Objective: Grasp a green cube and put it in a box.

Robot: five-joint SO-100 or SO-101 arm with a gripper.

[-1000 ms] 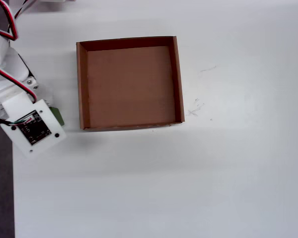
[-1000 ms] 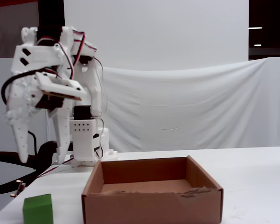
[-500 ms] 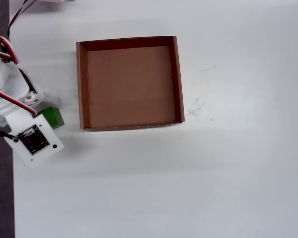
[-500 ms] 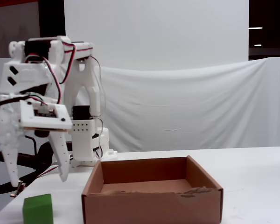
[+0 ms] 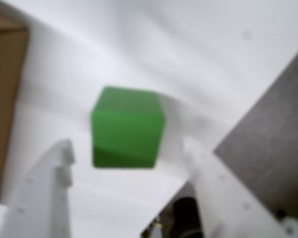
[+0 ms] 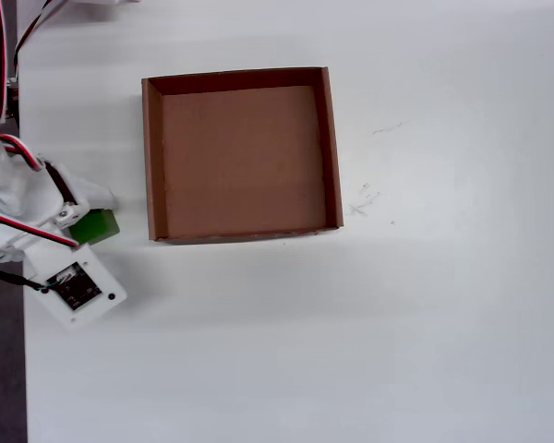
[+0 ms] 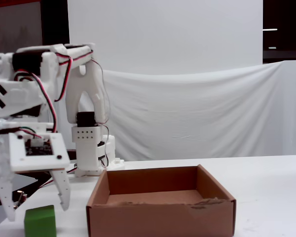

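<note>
The green cube (image 5: 127,126) rests on the white table near its left edge, a short way left of the box's front corner; it also shows in the overhead view (image 6: 99,226) and the fixed view (image 7: 39,221). The box (image 6: 152,157) is a shallow brown cardboard tray with nothing in it, its front wall (image 7: 160,220) facing the fixed camera. My gripper (image 5: 128,147) is open and hangs just over the cube, one white finger on each side, neither touching it. In the fixed view the gripper (image 7: 37,210) has its tips level with the cube's top. From overhead the arm hides part of the cube.
The table's left edge (image 6: 24,369) runs close beside the cube, with dark floor beyond it. The arm's base (image 7: 88,153) stands behind the box's left corner. Faint pencil marks (image 6: 362,198) lie right of the box. A white cloth hangs behind the table.
The gripper has come down from well above the table until its open fingers straddle the cube. Cube and box have not moved.
</note>
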